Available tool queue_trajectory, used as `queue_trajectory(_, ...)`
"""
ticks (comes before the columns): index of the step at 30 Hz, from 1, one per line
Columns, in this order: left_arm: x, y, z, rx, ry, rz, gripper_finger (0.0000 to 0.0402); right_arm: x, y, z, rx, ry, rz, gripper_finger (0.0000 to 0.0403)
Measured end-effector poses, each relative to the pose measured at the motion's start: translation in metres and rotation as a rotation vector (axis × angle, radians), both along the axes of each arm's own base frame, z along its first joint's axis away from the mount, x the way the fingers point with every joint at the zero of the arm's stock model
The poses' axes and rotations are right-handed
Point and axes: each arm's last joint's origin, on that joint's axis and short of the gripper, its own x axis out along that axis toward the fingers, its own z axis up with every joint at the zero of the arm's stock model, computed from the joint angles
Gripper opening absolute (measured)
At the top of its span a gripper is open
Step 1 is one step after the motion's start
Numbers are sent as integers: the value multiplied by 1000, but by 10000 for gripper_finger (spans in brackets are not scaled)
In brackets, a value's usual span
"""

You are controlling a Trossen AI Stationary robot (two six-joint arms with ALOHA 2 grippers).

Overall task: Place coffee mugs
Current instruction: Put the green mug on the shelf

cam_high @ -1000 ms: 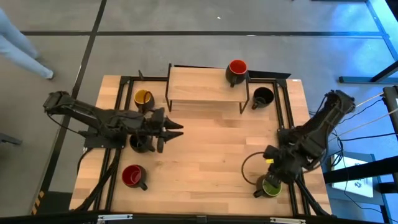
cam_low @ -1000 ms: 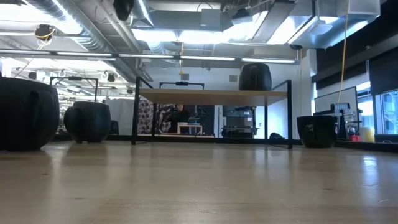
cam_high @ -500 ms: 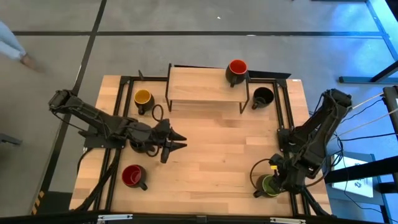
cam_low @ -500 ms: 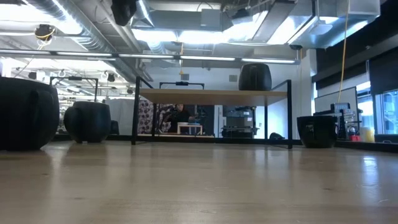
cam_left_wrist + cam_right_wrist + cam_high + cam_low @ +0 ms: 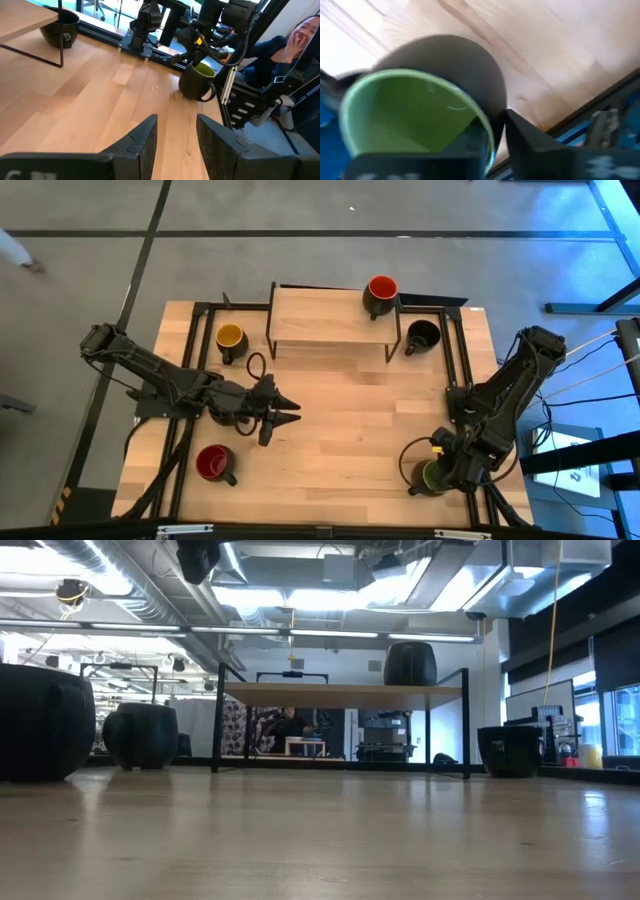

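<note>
1. I see the right gripper (image 5: 437, 472) down at the bench's (image 5: 340, 430) near right corner, its jaws clamped narrow on the rim of the green-lined black ceramic mug (image 5: 432, 478). In the right wrist view one finger (image 5: 475, 145) sits inside the green mug (image 5: 420, 115) and the other outside its black wall.
2. That mug stands upright on the light wooden bench top, close to the right edge, its handle turned toward the near edge.
3. The left gripper (image 5: 285, 408) hovers over the bench's left half, pointing toward the middle. Its jaws stand moderately apart and hold nothing; the left wrist view shows bare wood between its fingers (image 5: 142, 145).
4. A black mug (image 5: 228, 412) lies partly hidden under the left arm's wrist; I cannot tell its inside colour.
5. A red-lined black mug (image 5: 215, 464) stands near the near left corner.
6. A yellow-lined black mug (image 5: 231, 339) stands by the far left corner, just beside the small wooden riser shelf on black metal legs (image 5: 320, 320) at the far edge.
7. Another red-lined black mug (image 5: 381, 294) sits on the shelf's right end.
8. An all-black mug (image 5: 423, 335) stands on the bench just right of the shelf.
9. In the left wrist view a person (image 5: 295, 45) sits beyond the right edge of the bench.
</note>
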Motion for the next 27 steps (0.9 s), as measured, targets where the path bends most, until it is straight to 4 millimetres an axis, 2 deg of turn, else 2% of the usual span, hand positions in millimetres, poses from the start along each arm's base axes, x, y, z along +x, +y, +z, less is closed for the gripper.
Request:
queue_trajectory(2, 0, 0, 0, 0, 0, 0, 131, 0, -1, -1, -16, -12, 24, 11)
queue_trajectory(6, -1, 0, 1, 8, -5, -3, 131, 4, 0, 2, -21, -55, 71, 15)
queue_trajectory(9, -5, 2, 6, 25, -24, -20, 131, 14, -3, 10, -37, -111, 123, 6)
queue_trajectory(12, -10, 6, 14, 38, -52, -49, 131, 30, -8, 24, -73, -202, 177, 8)
queue_trajectory(18, -30, 22, 20, 64, 10, -77, 131, 71, -37, 45, -192, -345, 352, 5)
queue_trajectory(27, -58, 43, 15, 112, 181, -36, 131, 142, -94, 58, -369, -339, 615, 2)
